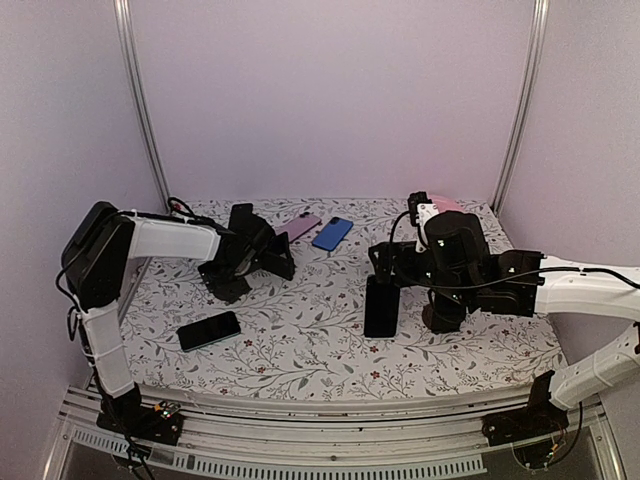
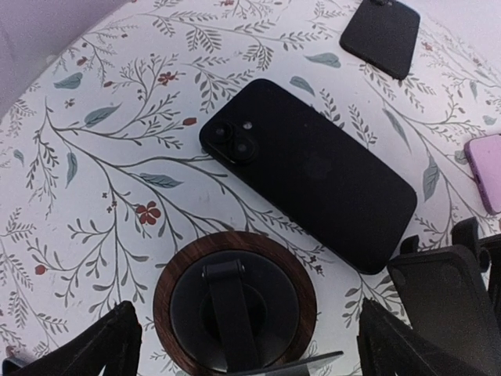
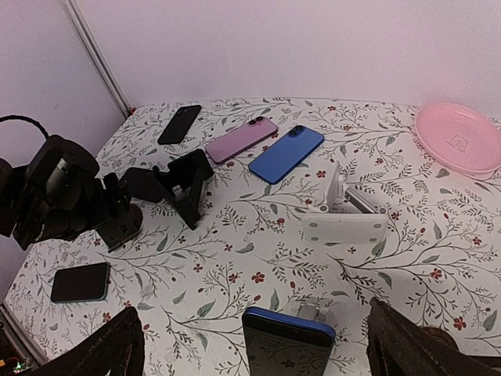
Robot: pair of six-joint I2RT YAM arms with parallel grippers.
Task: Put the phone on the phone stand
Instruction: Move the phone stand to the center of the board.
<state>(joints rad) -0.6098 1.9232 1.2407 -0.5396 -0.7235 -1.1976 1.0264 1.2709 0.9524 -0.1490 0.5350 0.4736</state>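
Soft, even pinkish light (probably from overhead); faint shadows; wrist views bend and blur slightly at edges.

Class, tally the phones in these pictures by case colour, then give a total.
Black phones: 2
Pink phone: 1
Blue phones: 2
Teal-edged phone: 1
Total: 6

black phone (image 2: 313, 176) back: smooth, kinda matt | stand base (image 2: 235, 309): dark wood-look ring, black middle | pink plate (image 3: 458, 137): shiny plastic | blue phone (image 3: 286, 153): glossy
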